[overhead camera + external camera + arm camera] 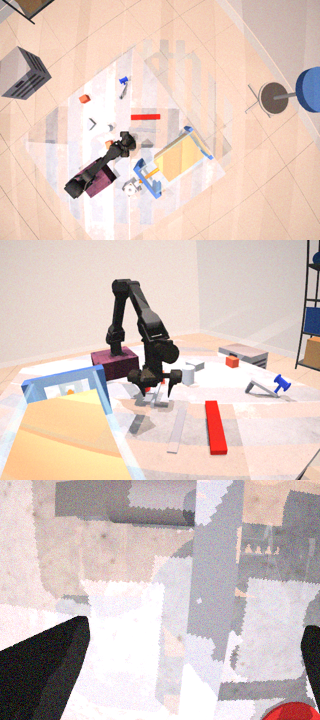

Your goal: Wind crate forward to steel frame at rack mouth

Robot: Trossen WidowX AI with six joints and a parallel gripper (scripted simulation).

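My gripper is open and hangs low over a grey crank handle with a red knob. The handle's bar lies between the fingers, and they do not touch it. The orange crate sits flat in the clear-panelled cubby, a gap behind the blue frame at the mouth. An orange strap runs from the crate to the white winch. A second handle with a blue knob lies far off.
A red bar and a grey flat bar lie near the gripper. A white cylinder, an orange block, another orange block and a grey angle piece stand around.
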